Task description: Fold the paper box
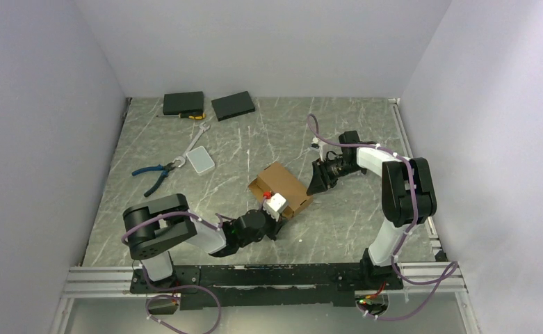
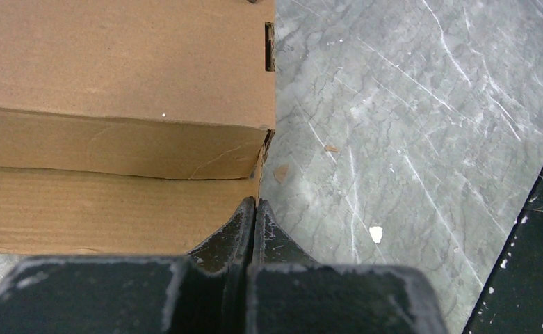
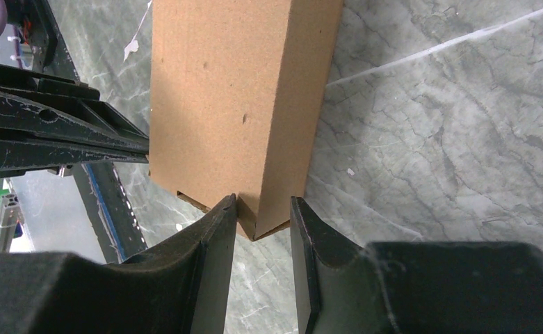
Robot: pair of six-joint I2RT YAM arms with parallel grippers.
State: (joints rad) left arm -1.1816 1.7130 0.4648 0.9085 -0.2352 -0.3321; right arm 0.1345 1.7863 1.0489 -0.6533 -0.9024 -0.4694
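The paper box (image 1: 280,186) is a small brown cardboard carton lying folded in the middle of the marble table. In the left wrist view the paper box (image 2: 122,76) shows its top and side, with a flat flap (image 2: 108,209) lying under it. My left gripper (image 2: 255,203) is shut, its tips pinching the right edge of that flap between them. In the right wrist view one corner of the paper box (image 3: 240,97) pokes between the fingers of my right gripper (image 3: 263,202). That gripper is part shut on the corner, with a fingertip (image 3: 228,206) against the cardboard on each side.
Two black slabs (image 1: 183,103) (image 1: 233,105) lie at the back left. Blue-handled pliers (image 1: 154,174), a white flat block (image 1: 200,161) and a metal tool (image 1: 197,136) lie left of the box. The left arm (image 3: 46,132) shows at the left of the right wrist view.
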